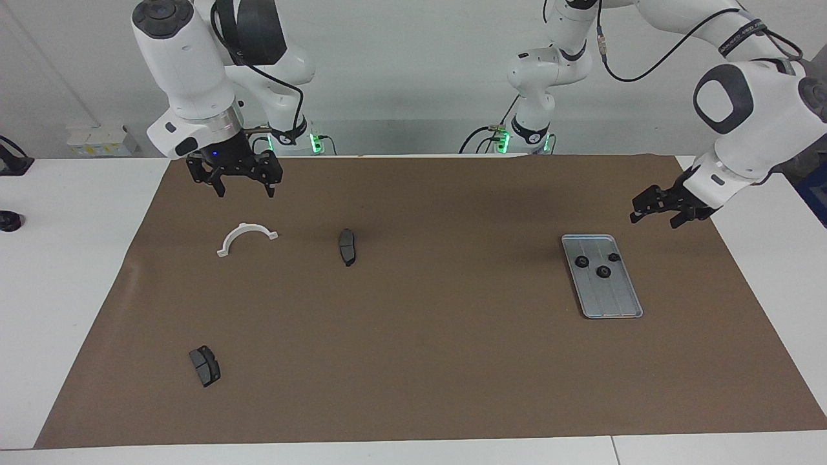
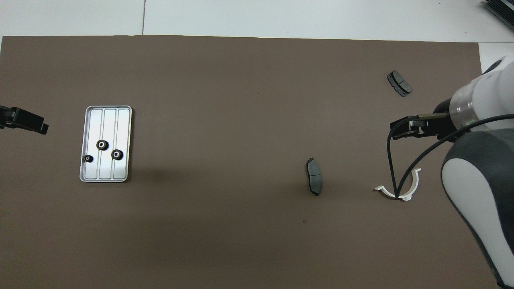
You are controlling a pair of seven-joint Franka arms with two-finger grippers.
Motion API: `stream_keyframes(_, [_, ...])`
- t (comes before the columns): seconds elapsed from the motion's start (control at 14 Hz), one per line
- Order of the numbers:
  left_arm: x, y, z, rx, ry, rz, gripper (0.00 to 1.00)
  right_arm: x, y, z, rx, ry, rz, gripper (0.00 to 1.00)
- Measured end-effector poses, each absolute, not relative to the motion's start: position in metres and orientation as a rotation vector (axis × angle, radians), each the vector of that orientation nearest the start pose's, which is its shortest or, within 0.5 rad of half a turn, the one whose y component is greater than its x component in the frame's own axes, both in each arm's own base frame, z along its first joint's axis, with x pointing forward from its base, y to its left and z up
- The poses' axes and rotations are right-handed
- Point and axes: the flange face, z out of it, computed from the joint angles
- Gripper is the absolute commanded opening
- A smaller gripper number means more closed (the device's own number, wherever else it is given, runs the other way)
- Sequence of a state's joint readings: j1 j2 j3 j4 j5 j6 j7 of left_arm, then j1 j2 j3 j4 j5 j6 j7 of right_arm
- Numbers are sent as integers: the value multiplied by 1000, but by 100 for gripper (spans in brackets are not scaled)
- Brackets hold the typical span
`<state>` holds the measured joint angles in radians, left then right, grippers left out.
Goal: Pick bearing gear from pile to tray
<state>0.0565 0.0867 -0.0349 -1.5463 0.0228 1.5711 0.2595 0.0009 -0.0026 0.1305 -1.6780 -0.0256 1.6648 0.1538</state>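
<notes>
Three gears [image 1: 602, 271] sit in the tray [image 1: 614, 303]; left gripper [image 1: 657, 214] hangs empty above the mat, fingers apart; right gripper [image 1: 245, 187] waits, fingers apart too.

left gripper [image 2: 24, 122] partly off-frame overhead

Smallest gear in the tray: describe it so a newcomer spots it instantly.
Find the silver ribbed tray at the left arm's end of the brown mat. Three black gears lie in it. The smallest gear sits alone in the outermost channel against the rim, apart from the two larger ones.
</notes>
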Motion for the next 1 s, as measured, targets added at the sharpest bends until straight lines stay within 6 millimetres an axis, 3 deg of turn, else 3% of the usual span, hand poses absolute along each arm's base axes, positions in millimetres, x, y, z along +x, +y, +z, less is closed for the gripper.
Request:
stream_keyframes(0.14, [574, -30, 596, -3091, 372, 88, 100, 555, 71, 588, -3167, 32, -4, 100])
stream_keyframes(0.29, [570, -54, 601, -3094, 344, 92, 100, 556, 70, 596, -3166, 36, -20, 100])
stream_keyframes(0.57, [568, -54, 621, -3120, 323, 66, 100, 555, 69, 601, -3164, 38, -27, 100])
stream_keyframes(1.0, [569, -41, 624, -3157, 246, 57, 100, 555, 70, 595, -3165, 36, -6, 100])
